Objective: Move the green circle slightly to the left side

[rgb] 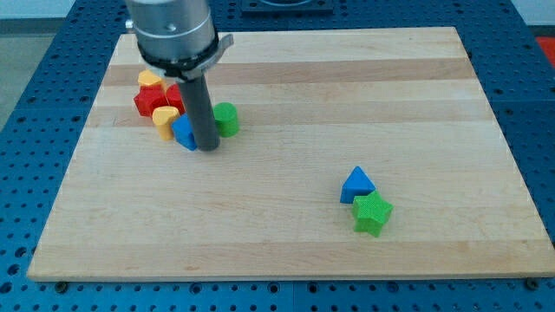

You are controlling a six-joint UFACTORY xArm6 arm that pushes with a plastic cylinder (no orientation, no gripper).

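Camera view: the wooden counter (286, 217) carries two groups of blocks. At the far left sits a tight cluster: a yellow block (149, 79) farthest back, a red block (147, 100) and another red block (174, 95) beside it, a second yellow block (164, 120) nearer, and a blue block (183, 132) at the near edge of the cluster. The green circle (226, 118) stands just right of this cluster. My tip (207, 148) is planted between the blue block and the green circle, seemingly touching or nearly touching both; the rod hides the circle's left edge, so contact cannot be confirmed. Well apart, at the near right, a blue triangle (357, 185) rests against a green star (373, 213).

There is no hand on this arm, only the rod, so nothing can be said of a wide, narrow or holding state.

As I judge it, my tip is on the wrong side for a leftward push. To do the step well it should circle around the near side of the green circle without clipping it, settle on its right flank at mid-height of the disc's outline, then press left in a short, slow stroke. The push should be brief: the cluster lies just beside the circle, and a long stroke would drive it into the blue and red blocks.
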